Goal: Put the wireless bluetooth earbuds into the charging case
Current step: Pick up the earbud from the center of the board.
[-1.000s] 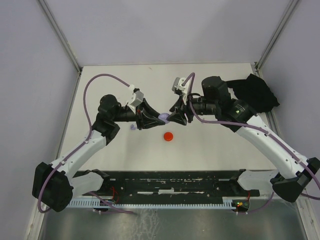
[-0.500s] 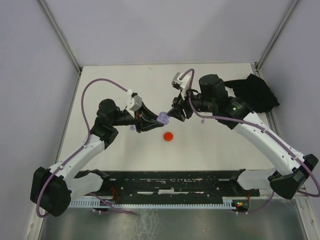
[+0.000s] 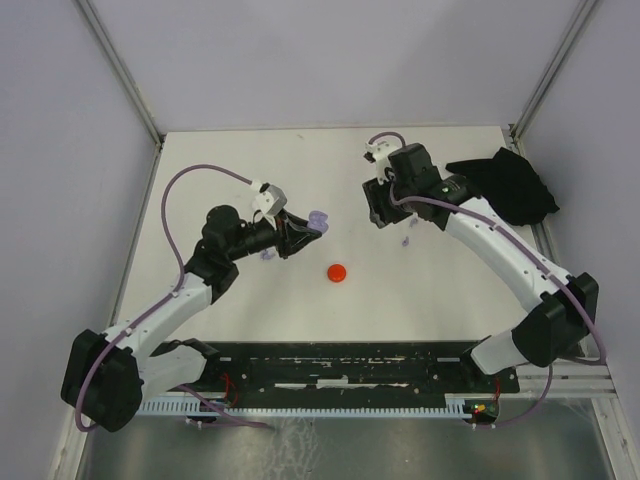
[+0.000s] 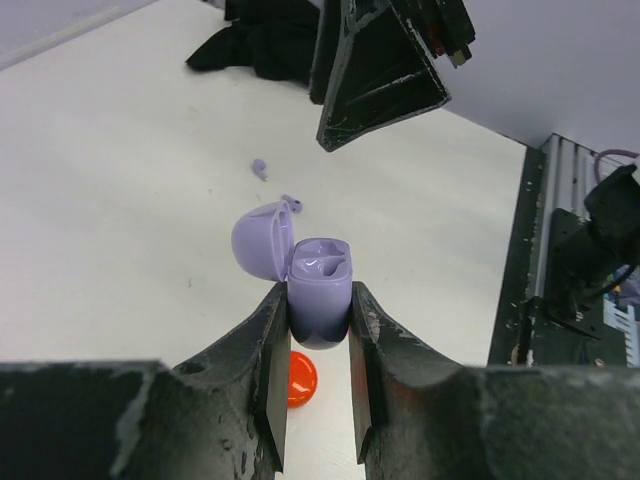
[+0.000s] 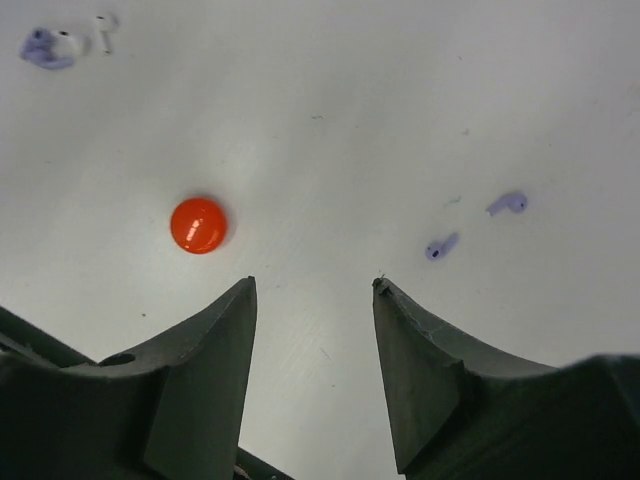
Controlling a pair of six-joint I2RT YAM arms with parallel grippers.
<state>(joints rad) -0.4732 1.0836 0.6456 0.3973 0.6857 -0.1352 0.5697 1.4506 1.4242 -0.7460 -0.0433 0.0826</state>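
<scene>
Nearest the arm bases, a red disc [image 3: 337,272] lies flat on the bench [image 3: 450,300], apart from everything else. Just beyond it and to the left, a whitish earbud [image 5: 103,28] and a small lilac piece [image 5: 45,48] rest close together on the surface by the left forearm.

Further out, the left end effector [image 4: 318,295] is pinching the lilac charging case [image 4: 320,270] by its sides and holds it off the bench. The lid [image 4: 262,242] is swung back and the wells face upward. The wells look empty, though lilac on lilac makes that hard to confirm.

To the right, the lilac earbuds [image 5: 441,246] lie loose on the bench, near each other and well apart from the case. The right end effector [image 5: 313,285] hangs above the surface beside them with its fingers spread and nothing between them. It is offset from the earbuds rather than over them. At the far right corner sits a crumpled black cloth [image 3: 510,185].

The step in hand appears to be fetching: the case is presented open and the right arm is free to pick. The next move calls for centring the spread fingers over one lilac earbud, descending until the tips straddle it, and closing gently. The piece is tiny and lies flat, so poor alignment would likely flick it away.
</scene>
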